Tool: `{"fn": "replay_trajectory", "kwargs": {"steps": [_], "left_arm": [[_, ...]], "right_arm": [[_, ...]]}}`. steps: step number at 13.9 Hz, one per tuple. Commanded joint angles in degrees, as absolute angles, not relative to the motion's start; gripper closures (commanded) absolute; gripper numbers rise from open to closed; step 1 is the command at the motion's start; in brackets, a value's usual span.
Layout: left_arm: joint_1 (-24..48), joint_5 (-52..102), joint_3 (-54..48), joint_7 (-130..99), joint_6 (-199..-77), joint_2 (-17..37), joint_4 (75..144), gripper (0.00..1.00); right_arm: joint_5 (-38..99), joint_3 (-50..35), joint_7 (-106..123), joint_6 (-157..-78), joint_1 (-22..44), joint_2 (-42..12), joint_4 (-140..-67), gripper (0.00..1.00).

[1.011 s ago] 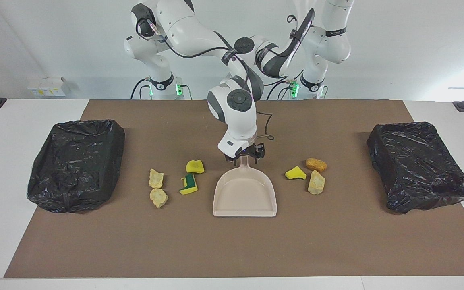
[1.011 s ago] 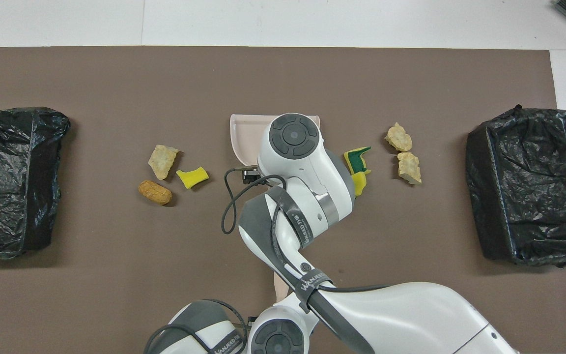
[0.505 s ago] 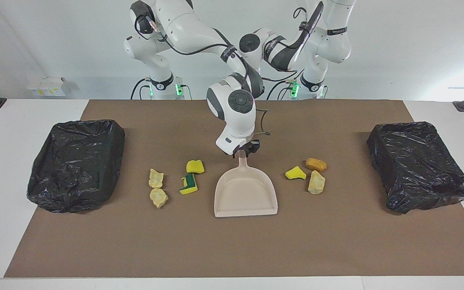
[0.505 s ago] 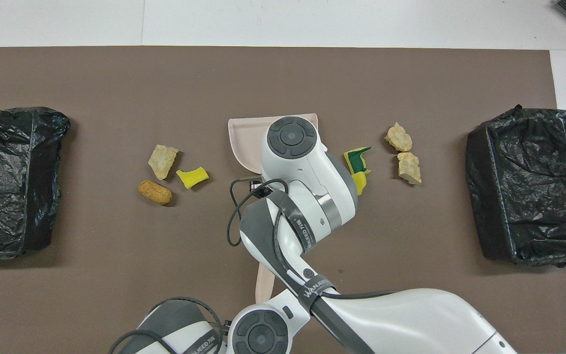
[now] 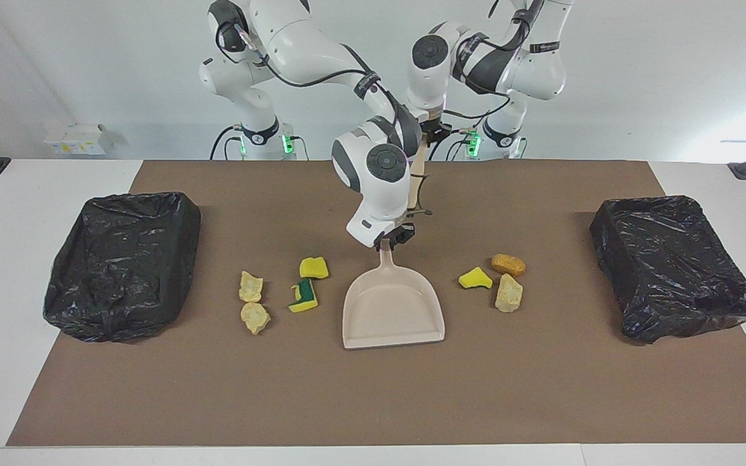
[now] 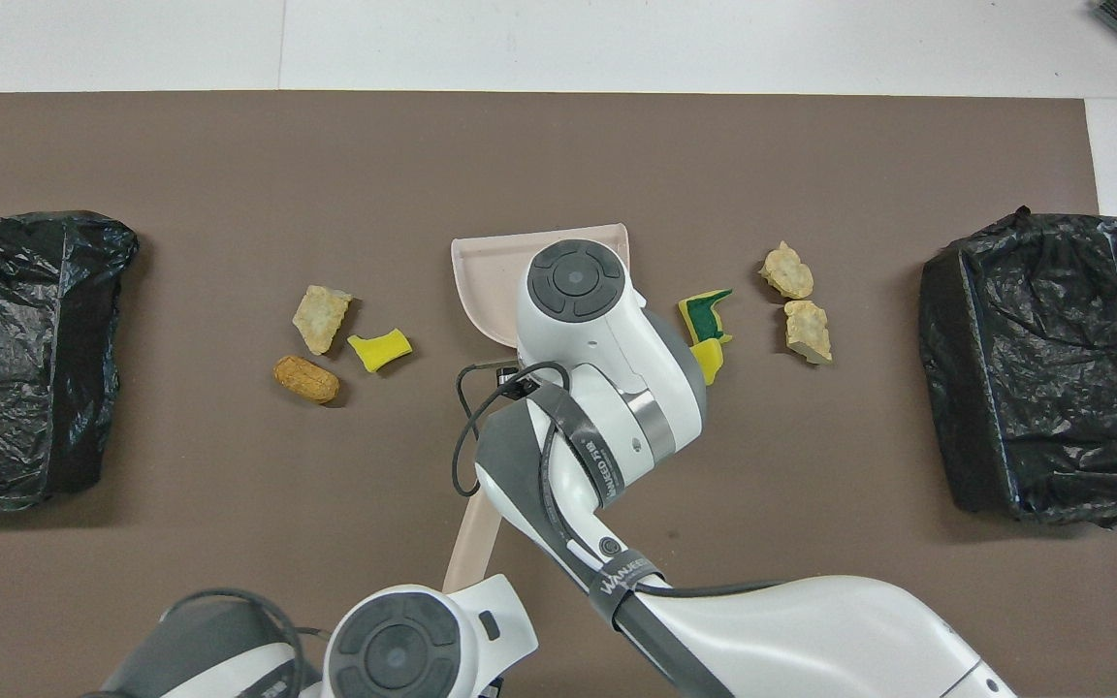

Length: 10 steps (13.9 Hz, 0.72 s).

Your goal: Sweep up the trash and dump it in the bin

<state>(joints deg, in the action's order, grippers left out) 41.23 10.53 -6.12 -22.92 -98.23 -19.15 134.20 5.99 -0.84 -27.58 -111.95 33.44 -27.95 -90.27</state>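
On the brown mat lie yellow, beige and orange-brown trash (image 5: 508, 293) scraps; both grippers' fingers clamp beige handles.

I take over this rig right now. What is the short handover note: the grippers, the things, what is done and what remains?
Left gripper: shut on the brush, raised above the robots' edge of the mat.
Right gripper: at the handle end of the dustpan, which lies flat and empty mid-table.
Trash: four scraps beside the dustpan toward the right arm's end, three scraps toward the left arm's end, all on the mat.
Bins: one bin at the right arm's end, the other bin at the left arm's end.
Done: brush picked up.
Left: sweep every scrap into the dustpan, then dump it.
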Motion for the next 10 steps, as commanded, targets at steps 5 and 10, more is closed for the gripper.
{"fn": "replay_trajectory", "kwargs": {"steps": [5,10], "left_arm": [[31.91,10.55,-6.24,-18.81,-90.64,-23.73,133.77,1.00],[21.83,6.78,-6.33,-16.80,-88.77,-23.38,131.15,1.00]], "right_arm": [[6.15,-0.70,-14.12,-106.36,32.26,-22.16,-91.84,1.00],[5.71,-0.53,9.81,-97.49,27.43,-17.67,-92.46,1.00]]}}
